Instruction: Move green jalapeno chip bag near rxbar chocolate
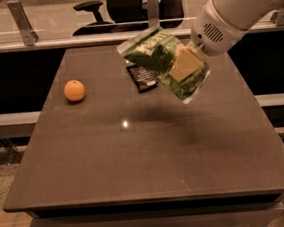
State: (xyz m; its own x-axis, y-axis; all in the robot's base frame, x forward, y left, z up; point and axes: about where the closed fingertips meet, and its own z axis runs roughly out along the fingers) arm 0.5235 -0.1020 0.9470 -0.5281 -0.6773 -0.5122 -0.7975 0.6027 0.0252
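Observation:
My gripper [183,64] is shut on the green jalapeno chip bag [156,54] and holds it in the air above the far right part of the table. The bag is crinkled green foil with white lettering and hangs tilted, its low corner toward the right. The rxbar chocolate [142,78], a small flat black bar, lies on the table just below and left of the bag; its right end is partly hidden by the bag.
A round orange fruit [74,90] sits on the left of the brown table [136,156]. A glass partition and office chairs [121,2] stand behind the far edge. The white arm [237,6] reaches in from the upper right.

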